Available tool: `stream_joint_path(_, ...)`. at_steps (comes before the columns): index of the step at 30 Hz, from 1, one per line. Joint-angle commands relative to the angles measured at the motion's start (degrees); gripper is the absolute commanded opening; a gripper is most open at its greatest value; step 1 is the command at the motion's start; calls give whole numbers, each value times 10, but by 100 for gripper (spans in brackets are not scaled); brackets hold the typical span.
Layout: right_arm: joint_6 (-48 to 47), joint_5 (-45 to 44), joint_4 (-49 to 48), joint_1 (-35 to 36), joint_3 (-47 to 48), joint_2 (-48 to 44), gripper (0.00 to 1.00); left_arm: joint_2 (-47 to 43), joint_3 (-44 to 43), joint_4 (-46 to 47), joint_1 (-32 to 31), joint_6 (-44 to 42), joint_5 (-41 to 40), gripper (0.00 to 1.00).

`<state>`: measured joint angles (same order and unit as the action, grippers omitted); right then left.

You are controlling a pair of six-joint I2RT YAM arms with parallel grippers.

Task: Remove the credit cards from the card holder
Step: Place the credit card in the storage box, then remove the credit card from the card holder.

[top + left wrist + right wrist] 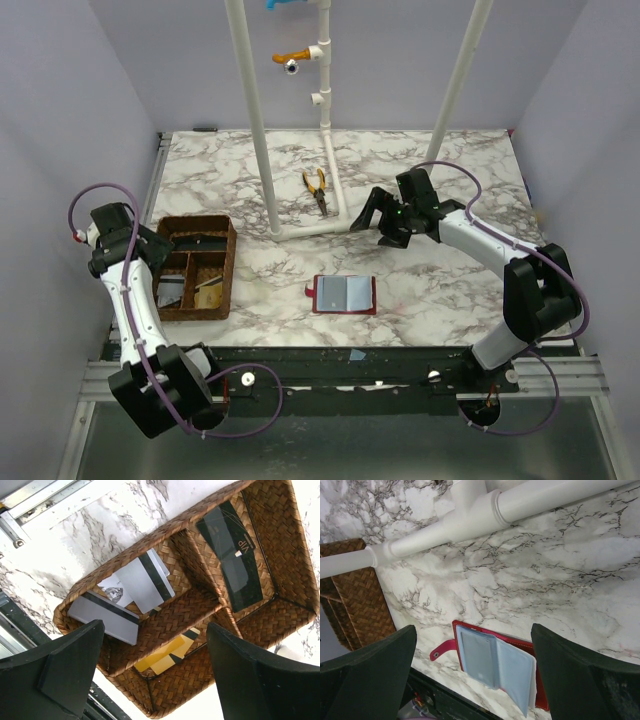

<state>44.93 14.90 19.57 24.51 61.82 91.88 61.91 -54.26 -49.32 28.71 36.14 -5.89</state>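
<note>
The red card holder (pixel 344 294) lies open on the marble table, its pale blue-grey sleeves (pixel 495 662) facing up and its snap tab to one side. No card shows in the sleeves. Credit cards lie in the brown woven tray (pixel 196 266): silver ones (pixel 142 582), yellow ones (pixel 167 655) and a black VIP card (pixel 232 555). My left gripper (pixel 154 630) hovers open over the tray with nothing between its fingers; it is at the tray's left side (pixel 160 252). My right gripper (pixel 372 222) hangs open above the table, behind the holder (pixel 470 630), also empty.
White PVC pipes (pixel 262 120) rise from the table's middle, and a horizontal one (pixel 470 520) runs along the surface near my right gripper. Yellow-handled pliers (pixel 317 188) lie behind it. The table's near edge (pixel 350 345) is just in front of the holder.
</note>
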Motion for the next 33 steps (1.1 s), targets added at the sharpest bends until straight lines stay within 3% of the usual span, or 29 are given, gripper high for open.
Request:
stream_joint_path(1, -3, 15, -2, -5, 4, 4, 100, -19, 5, 6, -13, -11, 29, 86)
stream_joint_path(18, 0, 0, -6, -4, -13, -9, 100, -76, 28, -12, -93, -23, 79, 87)
stream_joint_path(26, 9, -20, -9, 11, -30, -34, 100, -132, 53, -18, -206, -7, 77, 87)
stream_joint_path(33, 20, -47, -14, 54, -70, -75, 100, -169, 88, 3, -340, 15, 103, 87)
